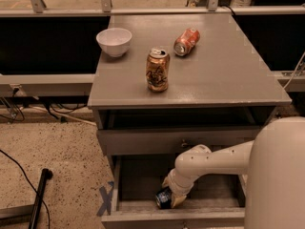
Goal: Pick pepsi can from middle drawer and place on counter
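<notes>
The pepsi can (pixel 163 198), dark blue, lies in the pulled-out middle drawer (pixel 143 218), close to its front board and left of centre. My gripper (pixel 172 194) reaches down into the drawer from the right and sits right over the can, covering its right side. The white arm spans the right half of the drawer. The grey counter (pixel 228 66) is the cabinet top above.
On the counter stand a gold-brown can (pixel 157 69) near the front and a white bowl (pixel 114 41) at the back left, with an orange-red can (pixel 186 41) lying on its side. A partly open drawer sits above the pulled-out one. A black pole (pixel 38 199) lies on the floor at left.
</notes>
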You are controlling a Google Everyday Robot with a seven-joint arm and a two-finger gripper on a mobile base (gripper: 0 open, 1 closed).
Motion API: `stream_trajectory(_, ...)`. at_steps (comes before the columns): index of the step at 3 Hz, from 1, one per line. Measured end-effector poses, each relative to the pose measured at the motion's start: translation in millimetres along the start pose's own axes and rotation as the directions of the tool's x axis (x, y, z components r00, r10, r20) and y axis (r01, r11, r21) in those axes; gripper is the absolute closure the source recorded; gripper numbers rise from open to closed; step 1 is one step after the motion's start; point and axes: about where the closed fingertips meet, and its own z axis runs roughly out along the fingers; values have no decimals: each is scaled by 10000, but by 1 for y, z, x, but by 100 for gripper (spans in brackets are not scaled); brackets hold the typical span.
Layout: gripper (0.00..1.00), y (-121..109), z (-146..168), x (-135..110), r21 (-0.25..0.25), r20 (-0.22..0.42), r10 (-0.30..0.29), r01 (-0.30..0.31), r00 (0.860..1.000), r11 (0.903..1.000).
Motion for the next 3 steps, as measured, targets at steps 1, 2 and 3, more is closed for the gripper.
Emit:
stream_trajectory(1,40,0,0,0,-4,2,-2,2,10000,10000)
stream_trajectory(2,50,2,3,-6,-138,52,-160,161,9999,9998)
stream_trajectory(3,56,4,9,-9,-307,207,-178,184,9996,9994)
